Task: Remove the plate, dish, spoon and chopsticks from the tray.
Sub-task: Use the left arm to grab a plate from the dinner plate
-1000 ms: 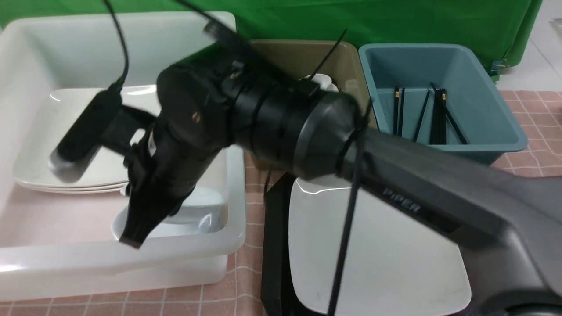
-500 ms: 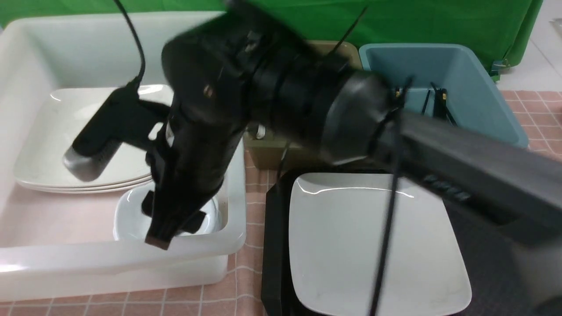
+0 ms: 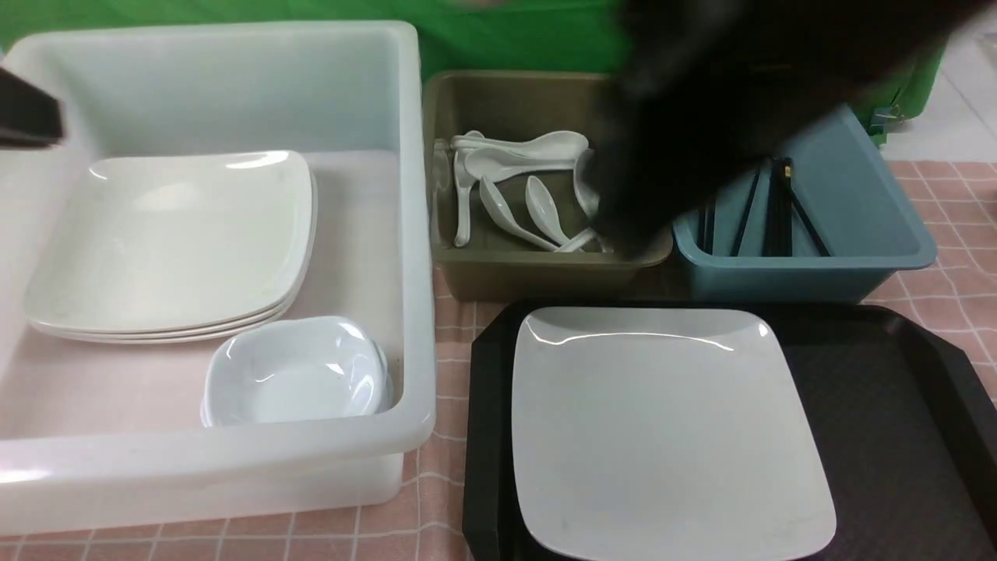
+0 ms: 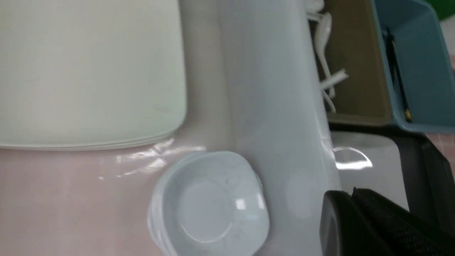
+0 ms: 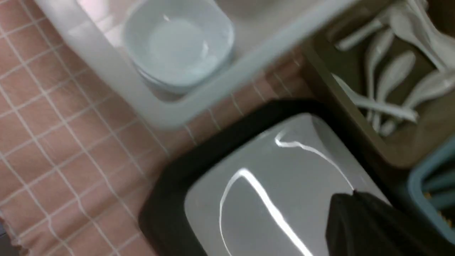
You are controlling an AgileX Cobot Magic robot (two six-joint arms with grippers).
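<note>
On the black tray (image 3: pixel 896 436) — a large glossy white square plate (image 3: pixel 670 436)

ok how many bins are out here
3: the white bin on the left, the olive bin in the middle behind the tray, and the blue bin right of it, partly hidden by a blurred arm.

No readable lettering, label, brand, number or sign in any view. Plain, unmarked surfaces only: plate (image 3: pixel 670 436), tray (image 3: pixel 880 421), white bin (image 3: pixel 234 467) at nine o'clock of the tray, olive bin (image 3: pixel 537 276) and blue bin (image 3: pixel 779 276) at twelve o'clock.
</note>
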